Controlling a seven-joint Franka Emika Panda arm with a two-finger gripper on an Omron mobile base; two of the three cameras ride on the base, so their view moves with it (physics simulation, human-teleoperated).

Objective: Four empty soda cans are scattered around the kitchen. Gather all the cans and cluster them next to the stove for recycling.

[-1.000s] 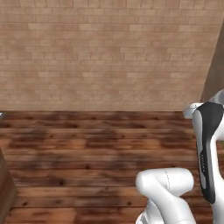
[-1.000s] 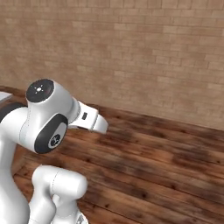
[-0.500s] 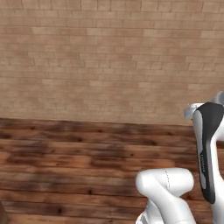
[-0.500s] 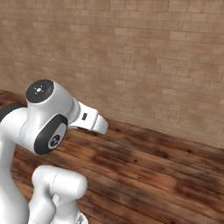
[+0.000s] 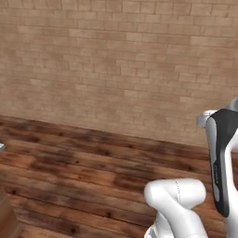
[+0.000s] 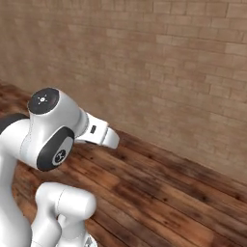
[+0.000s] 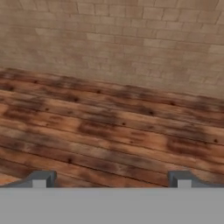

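Claw (image 7: 111, 180) at the bottom of the hand view: two small grey fingertips (image 7: 40, 179) set far apart, jaws fully spread, nothing between them, nothing held.

Ahead of the claw: wood floor (image 7: 109, 131), planks dark-stained and reddish, running across the view. Beyond the floor, further ahead of the claw: tan brick wall (image 7: 113, 43), meeting the planks along a straight line.

No soda can, stove or desk ahead of the claw in the hand view; position of the cans relative to the claw cannot be told from these views.

Left base view: white arm (image 5: 223, 172) with a dark joint cover rising at the lower right, same brick wall (image 5: 116, 69) and floor (image 5: 69, 172) in front of it. At the lower left edge, well off to the side of the arm, a reddish-brown wooden corner (image 5: 7, 216); too little of it visible to identify.

Right base view: arm (image 6: 53, 135) rising at the lower left, round dark-capped joint uppermost, white link pointing toward the wall (image 6: 159, 62); floor (image 6: 159, 193) stretching beneath it.
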